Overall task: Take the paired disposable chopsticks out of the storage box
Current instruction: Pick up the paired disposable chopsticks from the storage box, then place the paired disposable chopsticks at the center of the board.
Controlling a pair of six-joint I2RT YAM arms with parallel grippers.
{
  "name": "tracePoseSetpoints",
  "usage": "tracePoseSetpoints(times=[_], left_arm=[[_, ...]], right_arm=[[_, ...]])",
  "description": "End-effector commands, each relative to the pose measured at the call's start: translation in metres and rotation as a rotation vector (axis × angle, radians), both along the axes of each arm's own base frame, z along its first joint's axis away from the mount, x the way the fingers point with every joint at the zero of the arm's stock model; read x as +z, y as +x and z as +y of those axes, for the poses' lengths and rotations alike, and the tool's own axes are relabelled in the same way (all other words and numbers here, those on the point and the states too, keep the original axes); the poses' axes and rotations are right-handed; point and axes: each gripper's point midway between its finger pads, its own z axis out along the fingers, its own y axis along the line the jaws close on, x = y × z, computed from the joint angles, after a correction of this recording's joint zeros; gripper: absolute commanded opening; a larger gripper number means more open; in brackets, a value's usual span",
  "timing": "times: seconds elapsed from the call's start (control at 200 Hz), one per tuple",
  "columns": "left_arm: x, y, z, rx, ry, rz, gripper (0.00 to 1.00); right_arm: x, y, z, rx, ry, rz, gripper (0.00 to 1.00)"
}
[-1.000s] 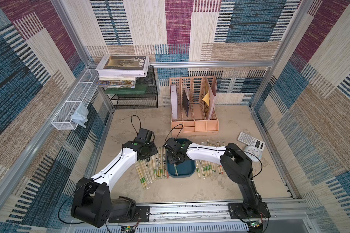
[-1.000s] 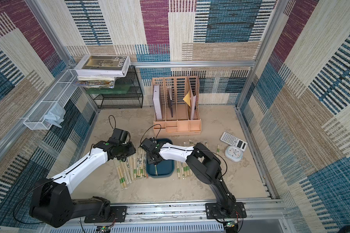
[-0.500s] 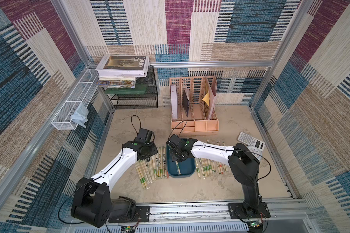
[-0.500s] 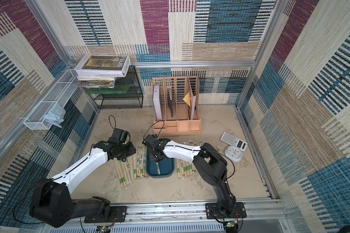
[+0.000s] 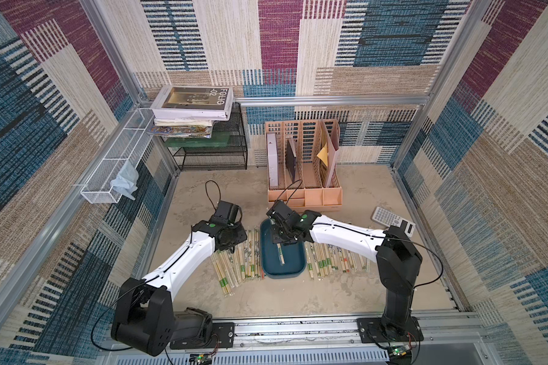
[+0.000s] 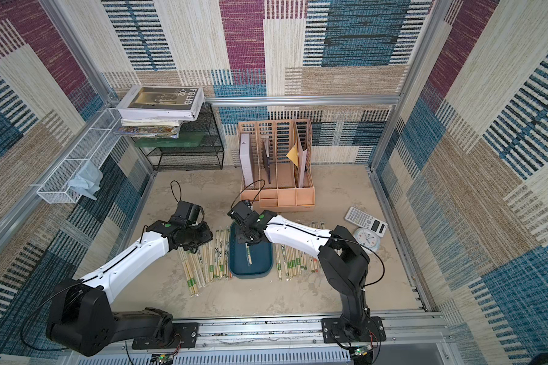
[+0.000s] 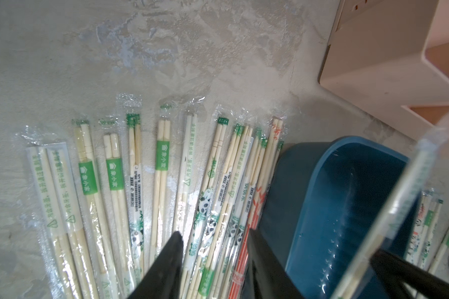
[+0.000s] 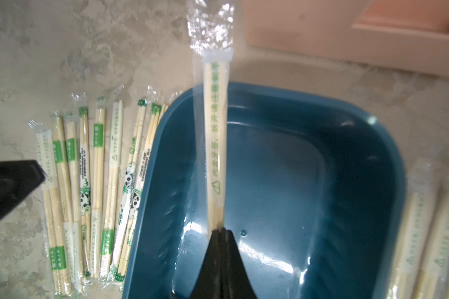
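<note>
Chopsticks, last pair [image 8: 214, 145]: pinched at one end in right tool [image 8: 219, 229], jaws closed tight on it, slanting up over box [image 8: 322, 181]. Box otherwise looks empty. Left tool [image 7: 215, 234] part open, holding nothing, hovering above other pairs [image 5: 234, 262], which lie in rows on table [image 7: 166, 51] either side of box. Left, I judge: carry this pair out, set it down.
</note>
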Motion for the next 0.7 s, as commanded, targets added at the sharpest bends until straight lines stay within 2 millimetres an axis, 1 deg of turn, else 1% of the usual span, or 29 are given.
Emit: tracePoseSetpoints(times=[0.0,0.075,0.14,0.23,0.29,0.366,0.491,0.596,0.691], left_arm=[[0.003,0.005,-0.003,-0.015,-0.006,-0.015,0.44],[0.003,0.005,-0.003,-0.018,-0.005,-0.012,0.43],[0.005,0.005,-0.004,-0.021,-0.005,-0.014,0.43],[0.006,0.005,-0.005,-0.026,-0.004,-0.014,0.44],[0.007,0.006,-0.006,-0.031,-0.003,-0.017,0.43],[0.008,0.005,-0.006,-0.034,0.000,-0.015,0.44],[0.012,0.004,-0.006,-0.039,0.001,-0.022,0.43],[0.015,0.004,-0.008,-0.039,-0.004,-0.028,0.43],[0.016,0.005,-0.008,-0.040,-0.003,-0.031,0.43]], right_arm=[[0.023,0.011,-0.013,-0.020,0.005,-0.050,0.00],[0.040,0.018,-0.029,-0.044,0.013,-0.078,0.00],[0.050,0.023,-0.045,-0.065,0.018,-0.098,0.00],[0.057,0.024,-0.068,-0.090,0.018,-0.109,0.00],[0.056,0.023,-0.084,-0.104,0.009,-0.110,0.00],[0.047,0.017,-0.103,-0.114,-0.007,-0.100,0.00],[0.022,0.003,-0.129,-0.131,-0.033,-0.064,0.00],[0.002,-0.007,-0.139,-0.137,-0.031,-0.036,0.00],[-0.013,-0.013,-0.142,-0.135,-0.032,-0.016,0.00]])
